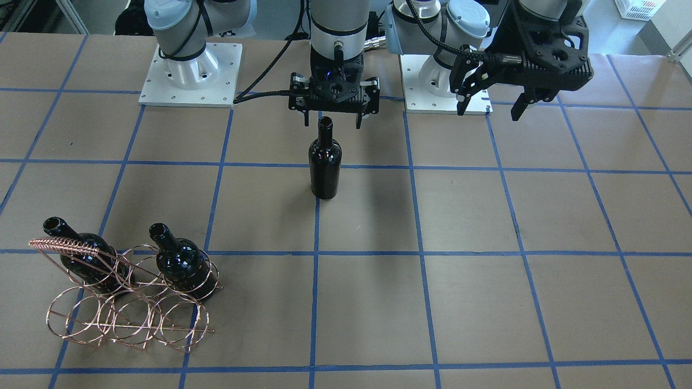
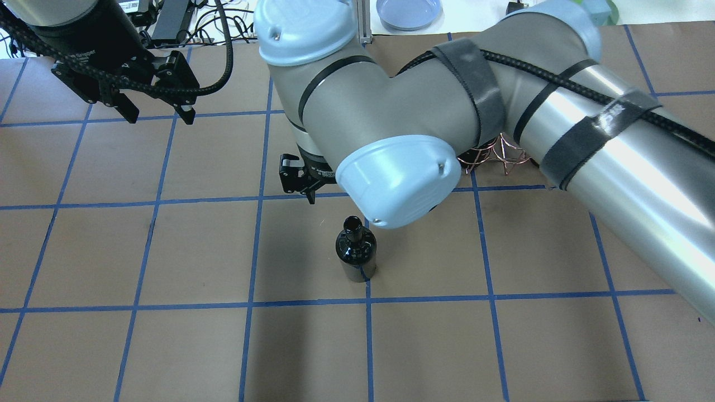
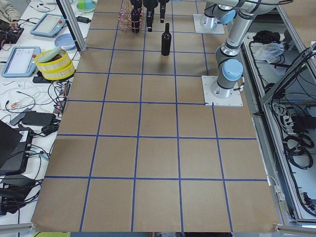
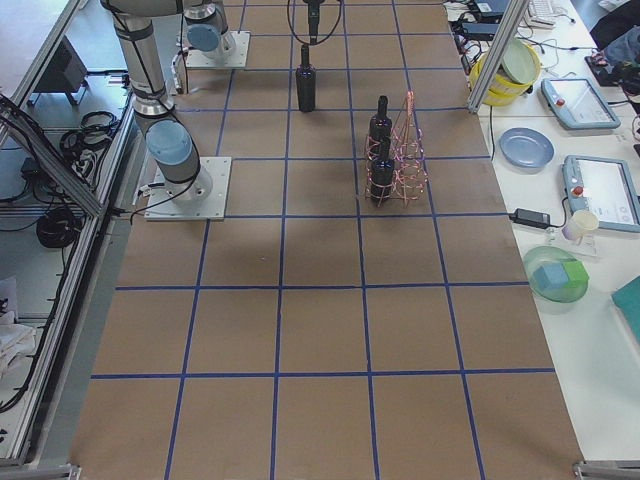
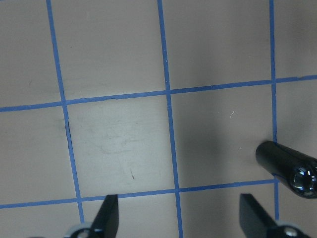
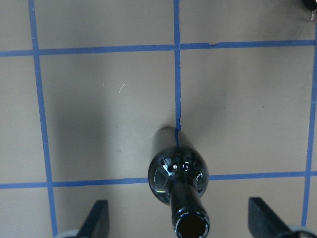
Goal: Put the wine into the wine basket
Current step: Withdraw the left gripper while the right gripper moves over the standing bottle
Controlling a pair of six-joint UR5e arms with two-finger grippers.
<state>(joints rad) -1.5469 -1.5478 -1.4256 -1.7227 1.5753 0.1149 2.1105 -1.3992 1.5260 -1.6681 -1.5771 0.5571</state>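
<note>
The wine (image 1: 325,162) is a near-black bottle standing upright mid-table, also in the overhead view (image 2: 356,251) and the right wrist view (image 6: 178,168). My right gripper (image 1: 332,122) is open, directly above the bottle, its fingers level with the mouth on either side and not touching; in the right wrist view (image 6: 183,220) the mouth sits between the wide fingers. My left gripper (image 1: 489,108) is open and empty, raised off to the side (image 5: 181,218). The copper wine basket (image 1: 130,302) lies at the table's far side and holds two look-alike bottles (image 1: 181,265).
The arms' base plates (image 1: 189,75) stand at the robot's edge of the table. A blue plate (image 2: 408,11) and other items sit on the side bench beyond the table. My right arm's elbow hides most of the basket in the overhead view (image 2: 497,153).
</note>
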